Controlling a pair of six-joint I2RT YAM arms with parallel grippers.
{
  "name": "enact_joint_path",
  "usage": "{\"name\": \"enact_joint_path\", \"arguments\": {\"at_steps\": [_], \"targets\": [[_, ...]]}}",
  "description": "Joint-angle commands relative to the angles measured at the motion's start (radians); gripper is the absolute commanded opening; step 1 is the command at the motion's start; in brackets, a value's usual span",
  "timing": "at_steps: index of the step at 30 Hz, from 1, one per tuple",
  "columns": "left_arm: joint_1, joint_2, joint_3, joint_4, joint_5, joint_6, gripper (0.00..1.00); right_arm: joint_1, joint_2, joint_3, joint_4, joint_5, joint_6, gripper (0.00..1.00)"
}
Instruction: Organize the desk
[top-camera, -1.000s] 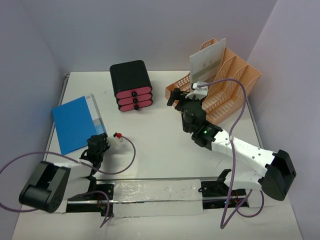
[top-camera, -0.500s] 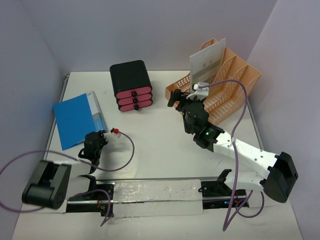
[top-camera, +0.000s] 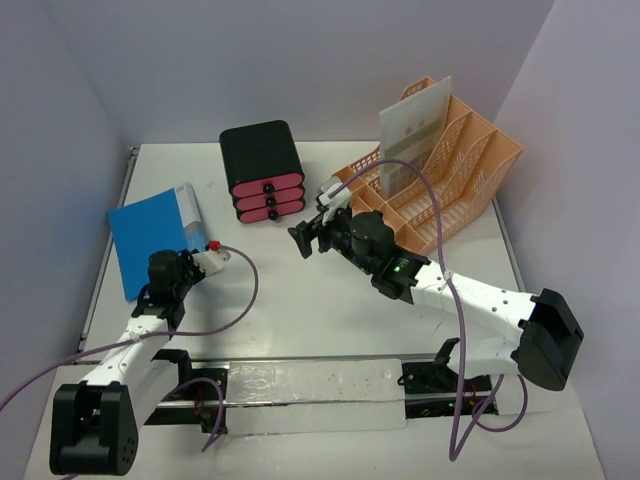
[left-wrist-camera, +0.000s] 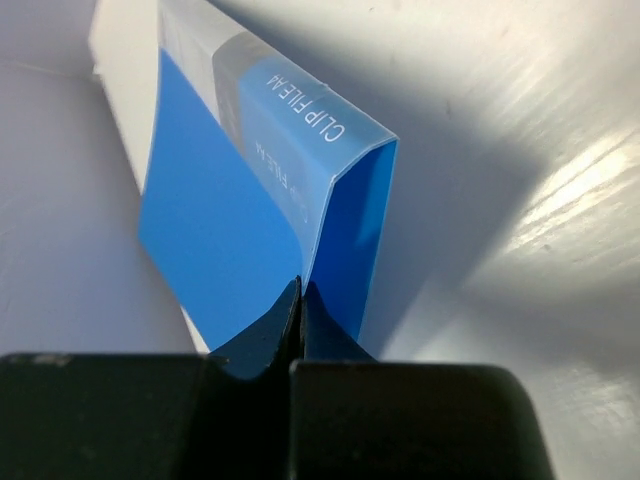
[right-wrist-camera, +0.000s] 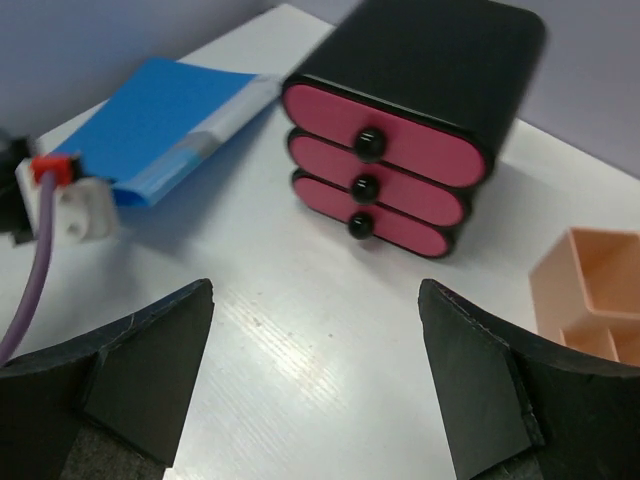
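Tidying of the desk (top-camera: 300, 300) looks barely begun — my left gripper (left-wrist-camera: 298, 290) pinches the blue clip file (left-wrist-camera: 210, 220), my right gripper (right-wrist-camera: 315, 300) gapes empty, the orange rack (top-camera: 450, 190) awaits.

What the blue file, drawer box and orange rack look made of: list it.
Blue clip file: thin glossy plastic sheet, seemingly; its folded spine is translucent.
Drawer box: likely hard plastic, matte black shell with smooth pink fronts and shiny black knobs.
Orange rack: probably moulded plastic, uniform peach lattice walls; coated metal possible.
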Motion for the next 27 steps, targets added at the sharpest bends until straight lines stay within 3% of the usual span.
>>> {"name": "enact_joint_path", "arguments": {"at_steps": [1,8,15,21,27], "targets": [[0.017,-0.036,0.206,-0.348,0.175,-0.110,0.00,0.003,0.012,-0.005,0.082,-0.239,-0.127,0.90],[0.018,-0.090,0.383,-0.733,0.217,-0.068,0.00,0.019,0.117,-0.038,0.201,-0.482,-0.430,0.92],[0.017,-0.175,0.486,-0.967,0.237,-0.025,0.00,0.059,0.363,0.162,0.161,-0.517,-0.582,0.94],[0.017,-0.215,0.541,-1.080,0.237,0.042,0.00,0.091,0.522,0.180,0.394,-0.586,-0.687,0.98],[0.017,-0.233,0.555,-1.140,0.265,0.046,0.00,0.096,0.697,0.311,0.423,-0.656,-0.725,0.99]]}}
